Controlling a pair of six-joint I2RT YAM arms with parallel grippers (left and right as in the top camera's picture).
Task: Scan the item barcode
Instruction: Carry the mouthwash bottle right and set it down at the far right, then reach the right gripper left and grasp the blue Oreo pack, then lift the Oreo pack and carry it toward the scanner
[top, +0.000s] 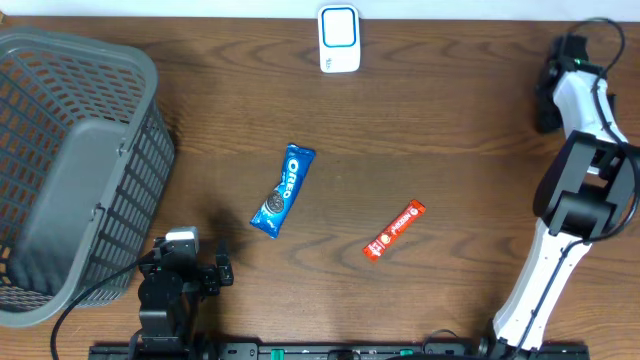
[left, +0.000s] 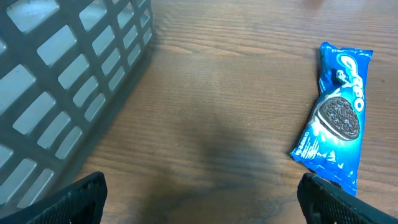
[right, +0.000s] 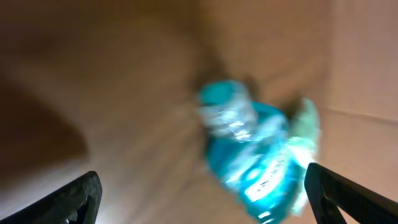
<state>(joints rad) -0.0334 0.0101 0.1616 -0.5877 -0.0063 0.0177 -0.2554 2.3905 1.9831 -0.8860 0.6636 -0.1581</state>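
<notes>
Obs: left gripper (left: 202, 200) wide open, empty. The right gripper (right: 205, 196) is spread wide, fingers clear of a teal bottle (right: 255, 155) (view blurred). Oreo pack (top: 283, 190) lies mid-table, well below the scanner (top: 339, 38).

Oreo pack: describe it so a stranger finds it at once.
From the grey basket at the overhead view's left, look right to mid-table. The Oreo pack lies flat there, blue with a cookie picture, unlike the slimmer red bar nearby.
</notes>
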